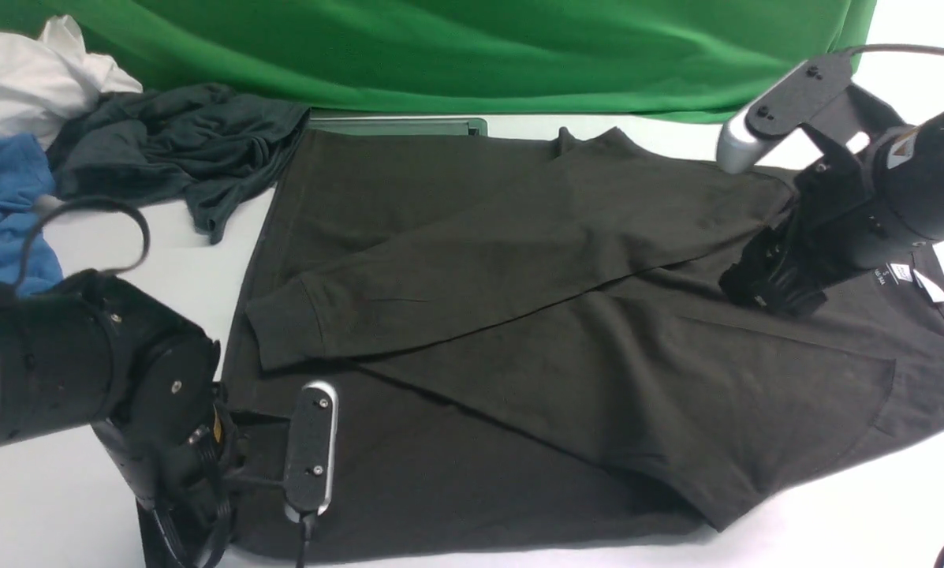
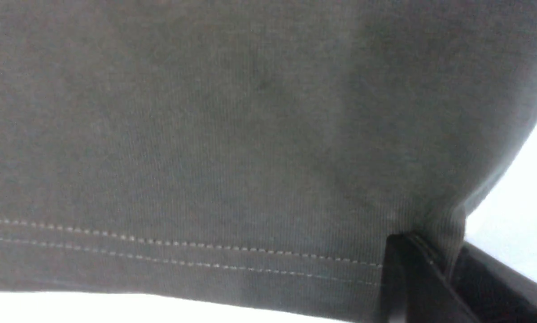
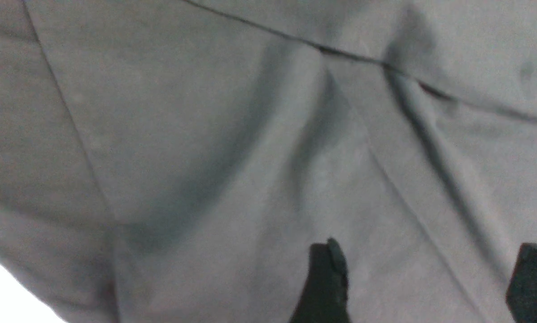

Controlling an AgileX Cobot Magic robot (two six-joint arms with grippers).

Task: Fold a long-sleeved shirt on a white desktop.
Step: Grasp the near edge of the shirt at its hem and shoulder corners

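Note:
The long-sleeved shirt (image 1: pixel 519 315), black-brown, lies flat on the white desktop (image 1: pixel 834 521) with both sleeves crossed over its body. A cuff (image 1: pixel 282 327) points left. The white neck label (image 1: pixel 901 272) shows at the right. My left gripper (image 2: pixel 430 246) is shut on the shirt's stitched hem (image 2: pixel 183 255) at the near left corner; in the front view its wrist hides the jaws. My right gripper (image 1: pixel 767 284) (image 3: pixel 430 273) hovers open well above the fabric near the collar, with creased cloth (image 3: pixel 295 157) below and nothing between its fingers.
A dark grey-green garment (image 1: pixel 180 150), a blue tee (image 1: pixel 2 205) and a white cloth (image 1: pixel 30 71) are piled at the back left. A green backdrop (image 1: pixel 472 55) hangs behind. A flat dark slab (image 1: pixel 397 125) lies at the shirt's far edge.

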